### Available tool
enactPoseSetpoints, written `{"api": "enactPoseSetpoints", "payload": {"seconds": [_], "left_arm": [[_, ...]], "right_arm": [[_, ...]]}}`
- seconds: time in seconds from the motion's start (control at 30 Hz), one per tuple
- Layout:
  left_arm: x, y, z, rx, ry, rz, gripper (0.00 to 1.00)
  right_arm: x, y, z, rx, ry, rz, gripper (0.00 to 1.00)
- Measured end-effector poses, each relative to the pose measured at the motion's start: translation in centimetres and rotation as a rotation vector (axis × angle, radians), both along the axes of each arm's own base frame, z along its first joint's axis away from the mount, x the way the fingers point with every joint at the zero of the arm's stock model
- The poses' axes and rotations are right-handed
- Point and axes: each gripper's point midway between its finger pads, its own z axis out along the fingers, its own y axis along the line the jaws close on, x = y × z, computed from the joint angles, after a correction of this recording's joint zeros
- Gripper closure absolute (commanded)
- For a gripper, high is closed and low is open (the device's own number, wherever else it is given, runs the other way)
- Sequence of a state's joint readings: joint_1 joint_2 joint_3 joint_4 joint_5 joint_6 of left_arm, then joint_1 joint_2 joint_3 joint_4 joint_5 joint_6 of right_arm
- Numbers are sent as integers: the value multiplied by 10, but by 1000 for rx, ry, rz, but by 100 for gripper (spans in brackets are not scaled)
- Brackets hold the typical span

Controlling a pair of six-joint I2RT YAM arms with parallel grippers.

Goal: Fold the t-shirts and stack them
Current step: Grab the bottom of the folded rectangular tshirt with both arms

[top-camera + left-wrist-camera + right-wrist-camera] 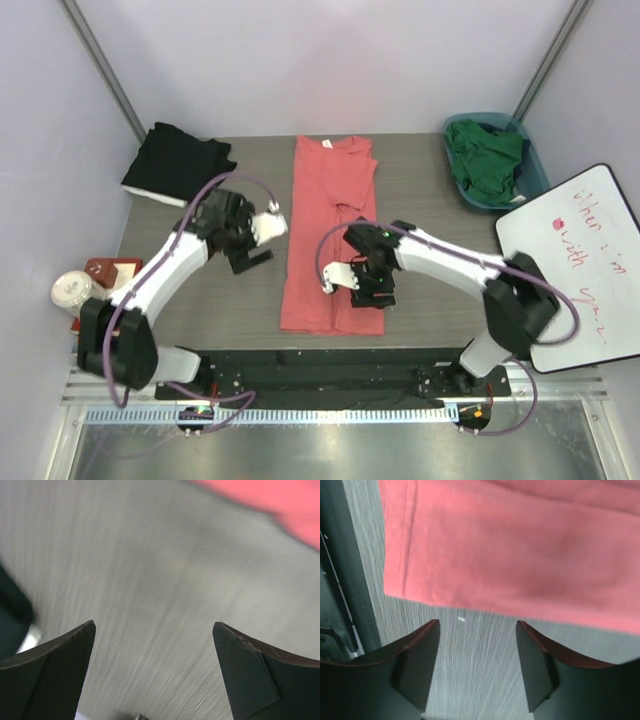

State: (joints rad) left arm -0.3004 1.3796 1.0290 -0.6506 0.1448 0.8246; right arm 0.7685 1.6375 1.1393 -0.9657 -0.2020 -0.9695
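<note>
Seen from above, the coral-pink t-shirt (333, 235) is being framed as a long strip at mid-surface (430, 210), the black t-shirt (178, 163) at the far-left corner, and the dark green t-shirt (487, 160) in the teal basket (487, 206). Only in the wrist views are the left jaws being shown spread wide over bare surface, and the right jaws parted, empty, at the coral hem's corner.

Grey wood-grain table (420, 200); pale lilac walls (330, 60).

Bare table (430, 200) btwn pink shirt (330, 200) & basket (480, 203): room to pass. L side tighter: black shirt (175, 165) far corner, cup (72, 290) + box (105, 270) at edge. Whiteboard (580, 270) blocks R edge.
</note>
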Motion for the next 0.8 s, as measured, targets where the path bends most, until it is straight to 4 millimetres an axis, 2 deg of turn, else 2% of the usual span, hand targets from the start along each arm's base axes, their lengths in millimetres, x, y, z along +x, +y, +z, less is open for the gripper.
{"api": "enactPoseSetpoints", "payload": {"seconds": [0.17, 0.23, 0.3, 0.5, 0.8], "left_arm": [[-57, -43, -12, -16, 4, -310, 0], [-69, -55, -13, -22, -5, -390, 0], [-81, -65, -15, -17, -30, -478, 0], [-105, -71, -35, 34, -53, -669, 0], [-136, -74, -74, 66, -53, -930, 0]], "right_arm": [[-1, -7, 23, 145, -190, 23, 27], [-4, -13, 21, 179, -246, 50, 25], [-13, -25, 11, 190, -284, 88, 23], [-35, -47, -12, 205, -333, 187, 19], [-39, -42, -24, 265, -396, 302, 22]]}}
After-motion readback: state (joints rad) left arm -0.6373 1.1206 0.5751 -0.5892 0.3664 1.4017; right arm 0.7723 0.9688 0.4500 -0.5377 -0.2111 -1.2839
